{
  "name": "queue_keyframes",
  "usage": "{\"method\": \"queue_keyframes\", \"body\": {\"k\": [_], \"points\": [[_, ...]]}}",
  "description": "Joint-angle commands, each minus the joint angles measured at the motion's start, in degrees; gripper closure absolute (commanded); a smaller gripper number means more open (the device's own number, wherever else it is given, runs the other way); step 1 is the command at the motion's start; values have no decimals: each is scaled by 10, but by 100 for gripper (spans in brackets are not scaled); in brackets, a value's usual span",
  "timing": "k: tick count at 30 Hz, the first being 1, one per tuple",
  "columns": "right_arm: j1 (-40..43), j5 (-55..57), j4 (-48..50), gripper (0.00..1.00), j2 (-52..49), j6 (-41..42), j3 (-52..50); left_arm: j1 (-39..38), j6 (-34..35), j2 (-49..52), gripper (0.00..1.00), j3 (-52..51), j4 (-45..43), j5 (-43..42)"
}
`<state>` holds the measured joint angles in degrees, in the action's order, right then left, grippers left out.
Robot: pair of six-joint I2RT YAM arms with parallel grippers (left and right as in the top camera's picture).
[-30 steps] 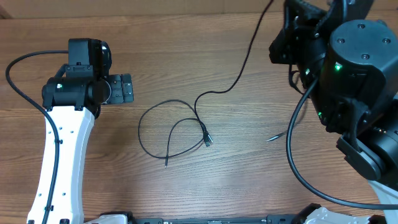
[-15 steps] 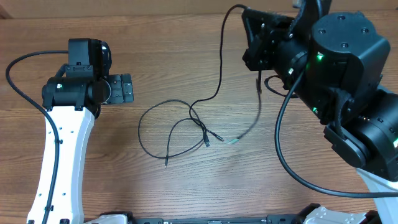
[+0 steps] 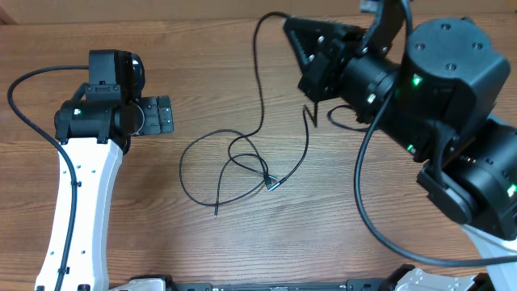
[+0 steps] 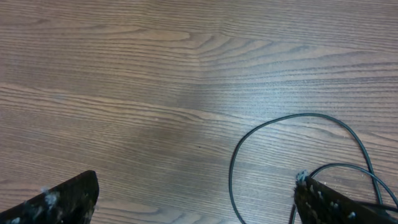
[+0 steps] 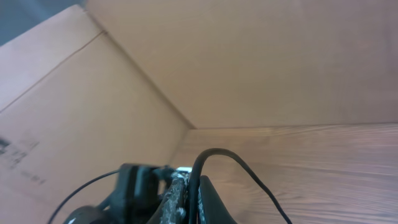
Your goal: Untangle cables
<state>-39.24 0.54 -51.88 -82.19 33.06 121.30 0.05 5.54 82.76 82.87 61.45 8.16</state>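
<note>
While the right gripper [image 5: 186, 202] pinches one of the cables [image 3: 270, 183] aloft, the tangled rest lies nearer the spread left gripper [image 3: 166, 115].

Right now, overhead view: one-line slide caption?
Right end effector shut on a cable running from the loose tangle on the wooden table; left end effector open nearby.

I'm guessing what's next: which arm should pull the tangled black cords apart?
Probably right: the right gripper is shut on one thin black cord, raised off the loops; the left gripper is open, empty.
</note>
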Motion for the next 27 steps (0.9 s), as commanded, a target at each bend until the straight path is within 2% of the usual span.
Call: {"method": "queue_keyframes", "body": {"k": [1, 7, 14, 27], "points": [[-21, 4, 7, 96, 0, 6, 14, 3, -6, 4, 1, 4, -2, -5], [-23, 6, 16, 96, 0, 13, 14, 3, -6, 4, 0, 4, -2, -5], [-23, 16, 96, 96, 0, 10, 14, 3, -6, 4, 0, 4, -2, -5], [-23, 179, 146, 96, -1, -80, 14, 3, -6, 4, 0, 4, -2, -5]]}}
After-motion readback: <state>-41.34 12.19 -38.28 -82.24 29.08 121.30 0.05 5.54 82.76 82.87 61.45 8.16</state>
